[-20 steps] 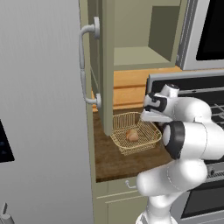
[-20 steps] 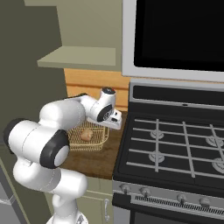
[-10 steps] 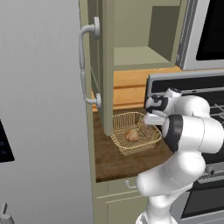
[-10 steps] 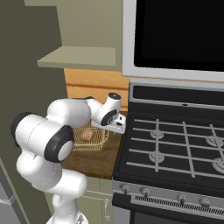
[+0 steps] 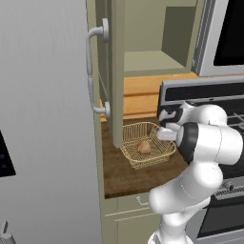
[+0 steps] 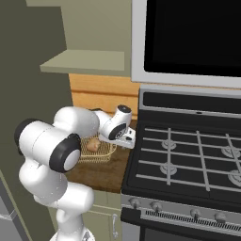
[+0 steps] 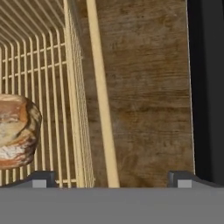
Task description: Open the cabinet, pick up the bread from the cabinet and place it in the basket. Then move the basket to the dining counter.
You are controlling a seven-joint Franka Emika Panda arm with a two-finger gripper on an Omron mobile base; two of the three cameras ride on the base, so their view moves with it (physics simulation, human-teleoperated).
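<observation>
One bread roll lies inside the basket, on its mesh floor near the middle. The basket sits on the dark wood counter, between the open door of the cabinet and the black stove. The cabinet's shelf is bare. The claw hangs just above the basket's stove-side rim, its jaws spread wide and holding nothing; in the hand view one fingertip stands over the mesh beside the bread, the other over bare wood, with the rim running between them.
</observation>
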